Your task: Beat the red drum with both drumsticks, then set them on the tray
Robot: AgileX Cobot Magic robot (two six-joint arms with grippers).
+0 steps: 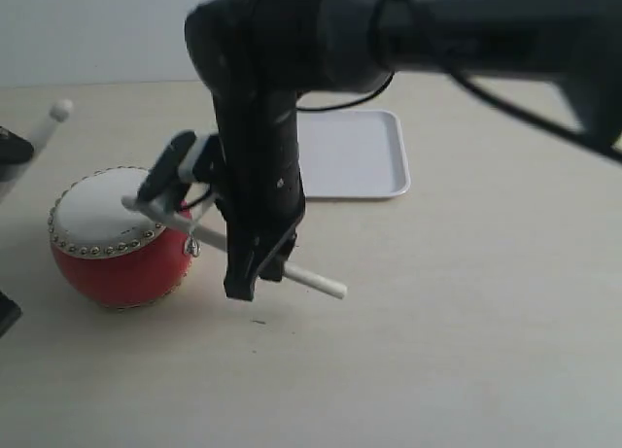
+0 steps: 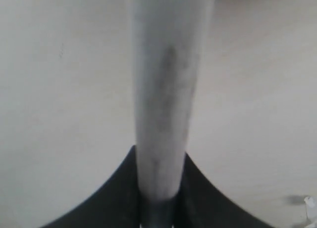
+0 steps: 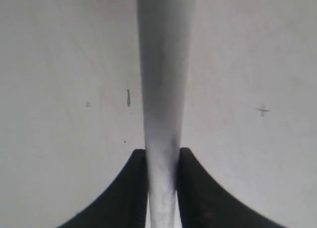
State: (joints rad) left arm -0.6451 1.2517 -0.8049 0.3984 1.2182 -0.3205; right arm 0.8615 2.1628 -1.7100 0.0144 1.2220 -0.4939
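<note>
The red drum (image 1: 121, 263) with its cream skin stands at the left of the table. My right gripper (image 1: 260, 268) reaches across beside the drum and is shut on a pale drumstick (image 1: 316, 281). That stick slants up to the left, and its far end is over the skin. In the right wrist view the jaws of the right gripper (image 3: 162, 161) pinch the drumstick (image 3: 163, 89). In the left wrist view my left gripper (image 2: 159, 163) is shut on the other drumstick (image 2: 168, 79), whose rounded tip (image 1: 60, 109) shows at the far left of the exterior view. The white tray (image 1: 355, 156) lies behind the arm.
The right arm (image 1: 466, 25) spans the top of the exterior view and hides part of the tray. Dark parts of the left arm (image 1: 10, 147) show at the left edge. Bare pale tabletop (image 1: 466, 331) fills the front and right.
</note>
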